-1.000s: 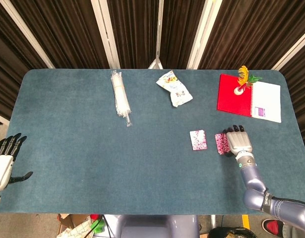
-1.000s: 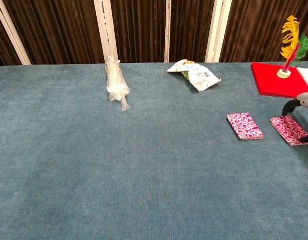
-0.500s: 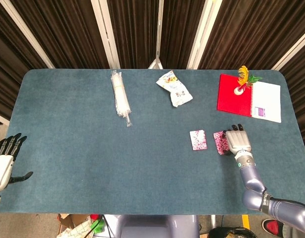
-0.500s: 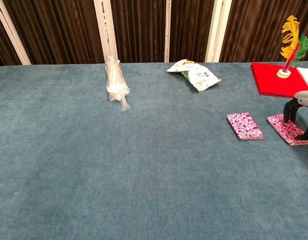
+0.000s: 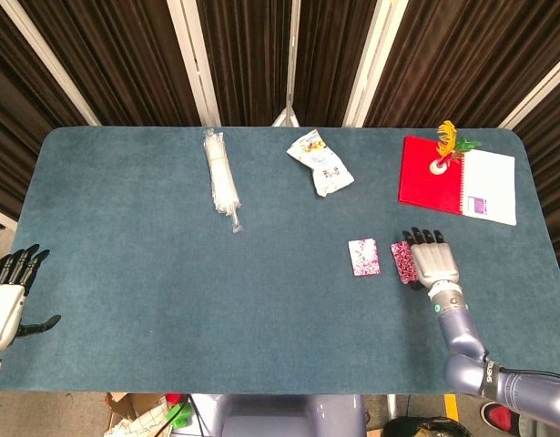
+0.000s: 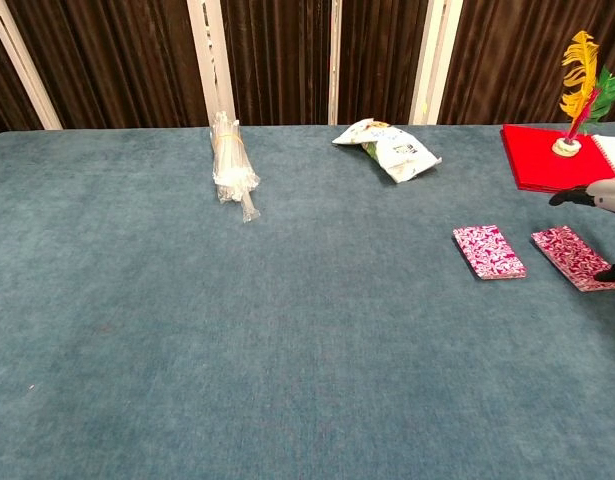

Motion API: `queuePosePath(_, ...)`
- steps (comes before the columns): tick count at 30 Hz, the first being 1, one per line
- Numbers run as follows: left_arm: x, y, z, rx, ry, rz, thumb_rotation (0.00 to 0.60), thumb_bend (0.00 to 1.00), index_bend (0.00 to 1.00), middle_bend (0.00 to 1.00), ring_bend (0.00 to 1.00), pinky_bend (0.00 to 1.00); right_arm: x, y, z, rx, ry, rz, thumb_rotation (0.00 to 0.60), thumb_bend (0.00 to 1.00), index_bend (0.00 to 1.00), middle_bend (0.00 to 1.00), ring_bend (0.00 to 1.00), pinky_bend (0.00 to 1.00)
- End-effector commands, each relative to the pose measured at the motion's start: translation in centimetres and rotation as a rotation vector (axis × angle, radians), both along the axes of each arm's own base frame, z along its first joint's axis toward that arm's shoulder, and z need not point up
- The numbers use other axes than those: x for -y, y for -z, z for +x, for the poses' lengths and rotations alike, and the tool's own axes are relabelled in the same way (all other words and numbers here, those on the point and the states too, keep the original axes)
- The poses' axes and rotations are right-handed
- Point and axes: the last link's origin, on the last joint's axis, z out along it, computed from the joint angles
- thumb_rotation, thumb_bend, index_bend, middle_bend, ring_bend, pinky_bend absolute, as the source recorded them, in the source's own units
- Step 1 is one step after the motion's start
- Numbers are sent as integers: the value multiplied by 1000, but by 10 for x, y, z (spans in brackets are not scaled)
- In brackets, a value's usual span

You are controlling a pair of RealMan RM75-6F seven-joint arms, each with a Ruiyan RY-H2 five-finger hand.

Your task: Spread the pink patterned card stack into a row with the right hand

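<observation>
A pink patterned card stack [image 5: 363,257] [image 6: 488,251] lies flat on the blue table, right of centre. A separate pink patterned card [image 5: 403,261] [image 6: 574,257] lies just to its right, a narrow gap apart. My right hand [image 5: 432,261] [image 6: 605,197] hovers over that card's right side with its fingers apart and raised off it, holding nothing. In the chest view only its fingertips and thumb show at the right edge. My left hand [image 5: 8,291] hangs off the table's left edge, fingers spread and empty.
A red notebook [image 5: 429,173] [image 6: 542,155] with a feather ornament [image 5: 446,144] lies behind the right hand. A snack bag [image 5: 320,162] [image 6: 390,146] and a wrapped plastic roll [image 5: 221,179] [image 6: 230,163] sit further back.
The right hand slid the separate card slightly left, toward the stack, then lifted its fingers off it. The left hand has not moved.
</observation>
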Motion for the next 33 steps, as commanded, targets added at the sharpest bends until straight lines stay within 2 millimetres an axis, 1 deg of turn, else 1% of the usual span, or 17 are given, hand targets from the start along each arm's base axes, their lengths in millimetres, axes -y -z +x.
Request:
queuePosePath(1,0,0,0,0,0,-1,600,0,0,0,0,0,-2,-1,18,13,-54,0,600,262,0,19,0,0)
queuePosePath(5,0,0,0,0,4,-1,600,0,0,0,0,0,-3,10,42,50,-112,20,600,262,0,19,0,0)
queuePosePath(9,0,-1,0,2,4,0,600,0,0,0,0,0,0,22,56,54,-138,35,600,261,0,19,0,0)
queuePosePath(12,0,-2,-1,6,2,1,600,0,0,0,0,0,5,30,64,56,-144,39,600,262,0,19,0,0)
queuePosePath(16,-1,-2,-2,11,0,-2,600,0,0,0,0,0,10,38,66,47,-139,47,600,262,0,19,0,0)
queuePosePath(23,-1,-2,-2,17,-4,-10,600,0,0,0,0,0,15,50,61,31,-102,68,600,262,10,32,0,0)
queuePosePath(28,-2,-2,-2,20,-9,-12,600,0,0,0,0,0,18,56,61,30,-92,75,600,262,46,57,0,0)
queuePosePath(33,-2,-2,-2,21,-11,-12,600,0,0,0,0,0,20,60,61,27,-83,81,600,261,114,92,5,0)
